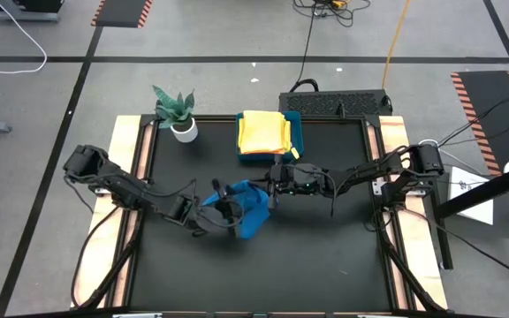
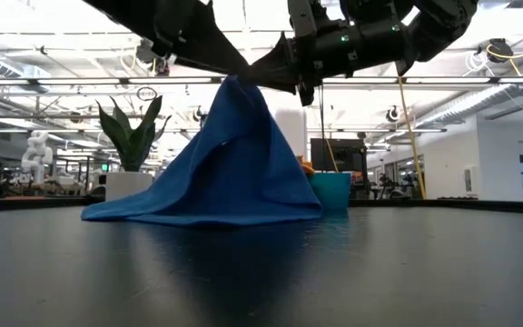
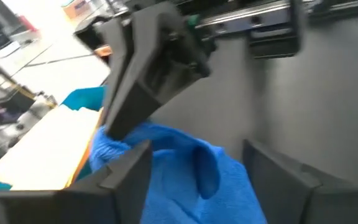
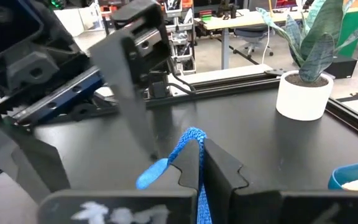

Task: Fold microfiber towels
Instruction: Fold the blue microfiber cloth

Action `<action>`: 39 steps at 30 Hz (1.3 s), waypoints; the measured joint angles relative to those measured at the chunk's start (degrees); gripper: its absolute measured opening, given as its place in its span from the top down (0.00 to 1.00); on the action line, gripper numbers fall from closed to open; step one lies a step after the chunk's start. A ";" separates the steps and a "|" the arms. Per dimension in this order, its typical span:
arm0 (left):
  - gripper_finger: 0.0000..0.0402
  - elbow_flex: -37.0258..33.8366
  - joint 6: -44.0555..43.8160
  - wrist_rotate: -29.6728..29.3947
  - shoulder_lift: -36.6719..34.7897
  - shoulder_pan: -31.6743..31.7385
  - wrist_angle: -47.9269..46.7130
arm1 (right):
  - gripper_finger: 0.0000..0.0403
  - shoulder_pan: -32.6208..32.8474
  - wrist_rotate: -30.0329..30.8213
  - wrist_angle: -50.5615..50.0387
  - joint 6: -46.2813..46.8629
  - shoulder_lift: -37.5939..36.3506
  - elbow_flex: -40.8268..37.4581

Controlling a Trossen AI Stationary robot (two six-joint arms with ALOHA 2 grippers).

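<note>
A soft blue microfiber towel (image 1: 247, 210) hangs in a peak near the middle of the black bench (image 1: 325, 265), its lower edge spread on the surface. The right tool (image 1: 275, 188) is clamped on the towel's top corner, lifting it. The left tool (image 1: 228, 212) sits beside that peak with its fingers apart, holding nothing. Behind, a rigid teal tray (image 1: 295, 132) carries folded yellow and orange towels (image 1: 263, 132), just beside a potted plant in a white pot (image 1: 180, 117). The bench's front half lies open.
</note>
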 joint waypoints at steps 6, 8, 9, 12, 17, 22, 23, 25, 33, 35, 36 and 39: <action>0.28 -0.01 -2.35 -10.61 4.59 -0.99 0.03 | 1.00 -0.05 0.00 0.41 0.00 0.00 0.00; 0.30 0.03 -0.67 -14.03 7.02 -1.39 2.90 | 1.00 -0.07 0.02 0.63 0.36 0.00 0.02; 0.31 0.04 0.46 -15.04 8.18 -1.67 3.87 | 1.00 -0.07 0.02 0.92 0.46 0.02 0.02; 0.35 0.00 5.21 -17.83 11.84 -2.49 8.01 | 1.00 -0.18 0.02 1.87 0.81 0.04 0.04; 0.39 0.07 10.50 -26.17 15.77 -3.76 11.14 | 1.00 -0.82 0.02 1.95 2.15 0.04 0.04; 0.40 0.00 12.15 -30.92 18.04 -3.01 9.84 | 1.00 -0.95 0.01 2.04 2.21 0.04 0.04; 0.40 0.00 12.57 -30.96 18.24 -2.73 9.48 | 1.00 -0.95 0.01 2.05 2.28 0.04 0.04; 0.40 0.02 13.06 -32.00 18.72 -2.12 8.97 | 1.00 -0.93 0.00 1.94 2.89 0.04 0.04; 0.41 -0.02 20.28 -46.37 18.80 -1.87 10.61 | 1.00 -0.94 -0.13 1.22 3.48 0.04 0.04; 0.41 -0.02 21.48 -47.52 18.75 -1.87 11.11 | 1.00 -0.93 -0.17 1.25 3.48 0.04 0.04; 0.41 -0.02 21.61 -47.52 18.77 -1.85 11.24 | 0.99 -0.93 -0.17 1.22 3.48 0.04 0.04; 0.41 -0.04 21.52 -47.51 18.75 -1.87 13.66 | 0.99 -0.93 -0.17 1.22 3.48 0.04 0.04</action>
